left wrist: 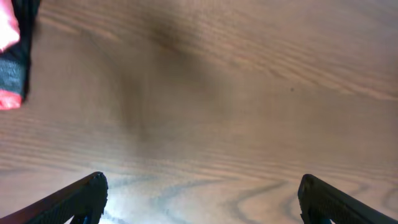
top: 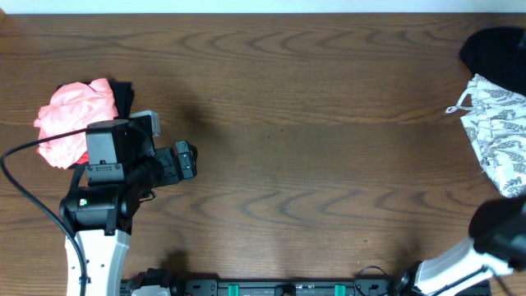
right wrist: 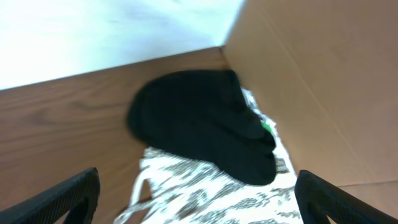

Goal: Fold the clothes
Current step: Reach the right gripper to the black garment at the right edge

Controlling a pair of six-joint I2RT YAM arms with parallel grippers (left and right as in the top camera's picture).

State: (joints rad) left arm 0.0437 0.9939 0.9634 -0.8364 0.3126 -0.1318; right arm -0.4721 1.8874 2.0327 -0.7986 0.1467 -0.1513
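Wooden table (top: 288,123) holds clothes (top: 78,115) at its left and right edges. My left pincer (left wrist: 202,186) and right pincer (right wrist: 198,180) gape, empty.

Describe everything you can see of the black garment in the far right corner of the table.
The black garment is plain, soft, matte cloth, bunched into a rounded unfolded heap. It lies on the wooden table in the far right corner, close to a brown board. Its near edge overlaps the white patterned garment, resting on top of it. No print shows on it here.
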